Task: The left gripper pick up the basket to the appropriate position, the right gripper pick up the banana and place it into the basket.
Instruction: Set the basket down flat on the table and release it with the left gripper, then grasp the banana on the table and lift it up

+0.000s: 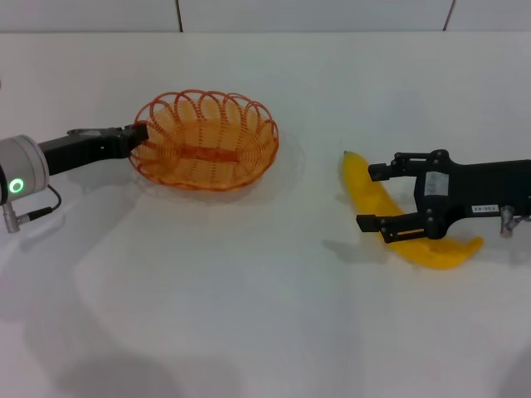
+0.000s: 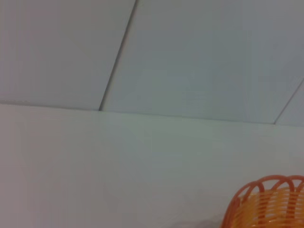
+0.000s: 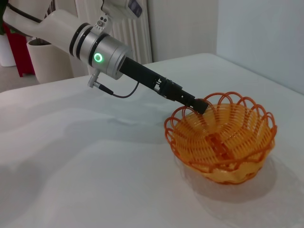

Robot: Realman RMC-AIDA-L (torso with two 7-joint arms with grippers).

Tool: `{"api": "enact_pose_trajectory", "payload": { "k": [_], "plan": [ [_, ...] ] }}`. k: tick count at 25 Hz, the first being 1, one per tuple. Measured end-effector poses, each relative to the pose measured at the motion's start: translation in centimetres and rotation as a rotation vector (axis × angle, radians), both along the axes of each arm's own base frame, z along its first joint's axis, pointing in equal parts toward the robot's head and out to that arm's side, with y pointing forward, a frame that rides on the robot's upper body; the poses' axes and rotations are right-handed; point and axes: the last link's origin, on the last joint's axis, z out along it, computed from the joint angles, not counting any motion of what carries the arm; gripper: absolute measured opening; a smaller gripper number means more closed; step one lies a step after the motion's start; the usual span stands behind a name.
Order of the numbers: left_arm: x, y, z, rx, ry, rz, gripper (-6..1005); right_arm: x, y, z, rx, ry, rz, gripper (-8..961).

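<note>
The orange wire basket (image 1: 205, 143) stands on the white table, left of centre in the head view. My left gripper (image 1: 138, 133) reaches in from the left and is closed on the basket's left rim; the right wrist view shows its tip (image 3: 199, 105) on the rim of the basket (image 3: 223, 140). A part of the basket's rim (image 2: 270, 202) shows in the left wrist view. The yellow banana (image 1: 358, 178) lies on the table at the right. My right gripper (image 1: 375, 197) is open and hovers above the banana, its fingers not around it.
The white table (image 1: 249, 315) ends at a tiled wall at the back. A cable (image 1: 41, 211) hangs from my left arm's cuff. Beyond the table, the right wrist view shows a white pot (image 3: 47, 61) and a radiator (image 3: 123, 28).
</note>
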Motion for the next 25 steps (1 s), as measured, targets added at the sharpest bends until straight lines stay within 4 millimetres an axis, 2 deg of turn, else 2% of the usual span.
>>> {"api": "enact_pose_trajectory", "payload": {
  "k": [13,25],
  "plan": [
    [0.02,-0.02,-0.03,0.002,0.016,-0.020,93,-0.04,-0.02,-0.06,-0.001,0.002,0.000,851],
    [0.39,-0.45,0.09,0.004,0.042,-0.117,296,0.07,-0.09,-0.04,-0.003,0.003,-0.010,850]
  ]
}}
